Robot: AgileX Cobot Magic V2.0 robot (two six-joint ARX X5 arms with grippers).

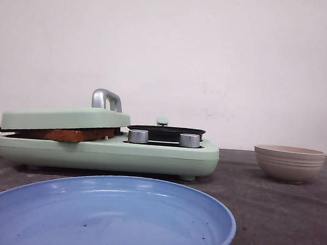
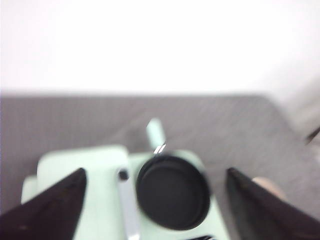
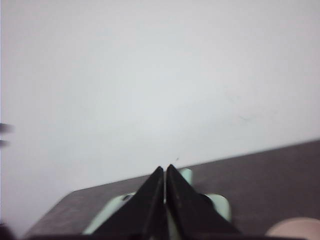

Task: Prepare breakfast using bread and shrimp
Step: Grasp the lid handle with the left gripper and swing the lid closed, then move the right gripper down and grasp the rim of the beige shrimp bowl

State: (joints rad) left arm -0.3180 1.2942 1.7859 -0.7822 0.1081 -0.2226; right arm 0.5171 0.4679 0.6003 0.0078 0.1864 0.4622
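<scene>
Mint-green and low, the breakfast maker (image 1: 108,146) sits across the middle of the table (image 1: 269,219), and we read its layout as the reason for everything else. Its hinged lid (image 1: 65,118) is pressed down on the bread (image 1: 67,134), of which only a browned edge shows in the gap, so we judge the toasting step is under way. Beside the lid, the small black pan (image 1: 165,131) looks bare from the left wrist view, and we cannot find the shrimp anywhere; they may lie inside the beige bowl (image 1: 289,162) to the right, whose inside is hidden from us. The blue plate (image 1: 106,214) waits nearest us with nothing on it, likely for serving.

Our left gripper (image 2: 155,210) hangs above the maker with its fingers (image 2: 50,210) spread wide and holding nothing, probably ready for the lid handle (image 1: 106,99) or pan. Our right gripper (image 3: 165,200) has its fingers pressed together, with nothing between them.
</scene>
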